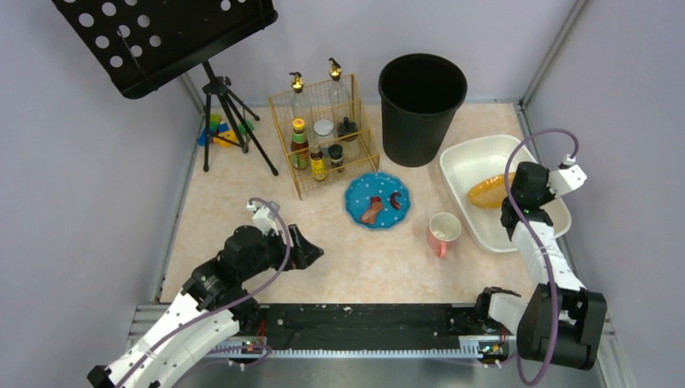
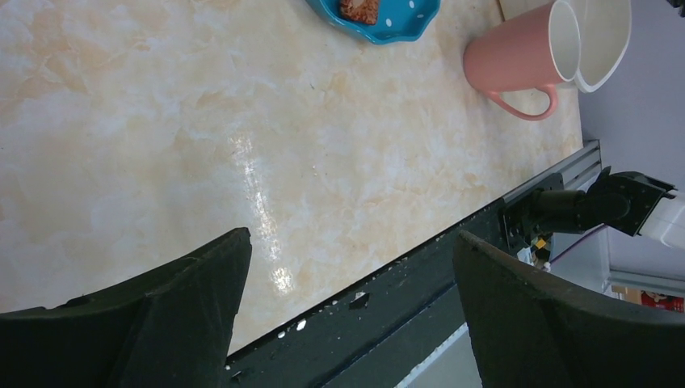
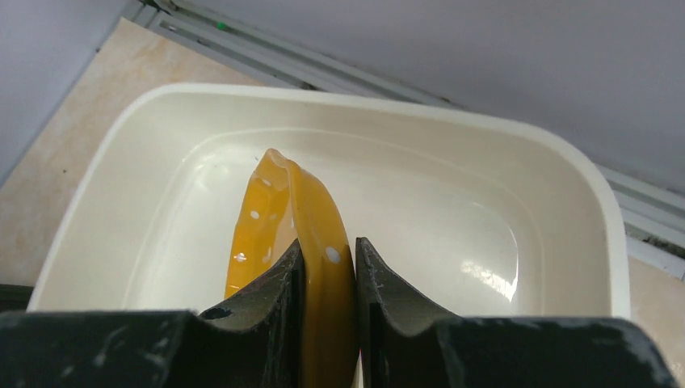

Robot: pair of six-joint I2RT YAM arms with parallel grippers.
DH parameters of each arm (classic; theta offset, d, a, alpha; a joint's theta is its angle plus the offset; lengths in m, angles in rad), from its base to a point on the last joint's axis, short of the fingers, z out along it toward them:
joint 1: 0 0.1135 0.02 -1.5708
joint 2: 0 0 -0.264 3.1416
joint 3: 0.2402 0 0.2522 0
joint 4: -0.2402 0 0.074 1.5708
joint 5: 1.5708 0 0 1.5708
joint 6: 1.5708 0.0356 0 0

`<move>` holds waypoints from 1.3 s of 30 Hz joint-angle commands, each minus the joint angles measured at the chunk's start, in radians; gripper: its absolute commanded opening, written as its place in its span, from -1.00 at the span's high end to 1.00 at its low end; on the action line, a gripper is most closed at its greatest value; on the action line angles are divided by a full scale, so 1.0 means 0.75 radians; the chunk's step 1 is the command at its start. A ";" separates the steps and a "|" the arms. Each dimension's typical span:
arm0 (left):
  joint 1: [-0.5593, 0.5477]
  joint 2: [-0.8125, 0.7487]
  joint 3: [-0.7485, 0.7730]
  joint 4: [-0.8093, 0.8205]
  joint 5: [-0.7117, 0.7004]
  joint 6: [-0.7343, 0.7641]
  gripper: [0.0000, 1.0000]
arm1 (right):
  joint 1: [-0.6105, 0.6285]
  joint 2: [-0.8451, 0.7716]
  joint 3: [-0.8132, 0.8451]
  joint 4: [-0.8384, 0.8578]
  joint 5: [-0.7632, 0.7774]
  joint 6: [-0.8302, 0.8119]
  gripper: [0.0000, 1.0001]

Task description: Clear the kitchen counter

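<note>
Room: lilac-grey walls (image 1: 81, 202) close my cell in on three sides, with pale metal framing at the corners.
Surface: the kitchen counter (image 1: 355, 259) spreads from wall to wall under both arms. It is beige-peach and marbled, and glossy enough to throw a glare streak in my left wrist view.
Near edge: a black rail (image 1: 355, 319) runs between the arm bases.
Landmark: the blue plate (image 1: 377, 200) sits near the counter's middle. It is round, scalloped and white-dotted, with brown food pieces (image 1: 373, 212) lying on it.
Behind-left of the plate: a gold wire rack (image 1: 323, 141), thin-barred and boxy, is stocked with bottles and jars.
Behind-right of the plate: a black bin (image 1: 422, 109), round and ribbed, stands with its top open.
Right of the plate: a white tub (image 1: 485, 162), smooth, shiny and rounded-rectangular.
Front-right of the plate: a pink mug (image 1: 443, 233) stands upright between plate and tub. It is matte outside and white inside. I cannot tell whether it touches the tub.
Far behind-left of the plate: a tripod (image 1: 226, 113) carries a black perforated panel (image 1: 161, 32). The coloured bits at its feet are too small for me to name.
Left gripper (image 2: 351, 238): it hovers over bare counter front-left of the plate, fingers spread wide with nothing between them.
Right gripper (image 3: 327, 250): it is over the tub, right of the plate, pinched tight on a yellow dish (image 3: 283, 202). The dish is held on edge, glossy and wavy-rimmed with white dots, and its lower part is hidden by my fingers.
</note>
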State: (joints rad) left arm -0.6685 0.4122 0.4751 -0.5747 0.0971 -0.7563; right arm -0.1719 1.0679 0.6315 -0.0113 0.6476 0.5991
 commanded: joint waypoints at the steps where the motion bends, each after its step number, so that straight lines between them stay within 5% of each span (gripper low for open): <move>1: -0.002 -0.008 -0.019 0.071 0.064 0.004 -0.98 | -0.028 0.007 0.003 0.306 -0.094 0.184 1.00; 21: -0.003 -0.058 -0.150 0.132 0.147 -0.035 -0.94 | -0.030 0.313 -0.099 0.346 -0.104 0.384 1.00; 32: -0.004 -0.046 -0.149 0.137 0.157 -0.026 -0.93 | -0.033 0.425 -0.091 0.316 -0.111 0.410 0.48; 39: -0.004 -0.055 -0.149 0.134 0.155 -0.028 -0.93 | -0.050 0.531 -0.031 0.258 -0.133 0.434 0.37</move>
State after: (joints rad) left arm -0.6685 0.3756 0.3679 -0.5228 0.2024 -0.7830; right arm -0.1951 1.4391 0.5503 0.1944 0.5686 0.9192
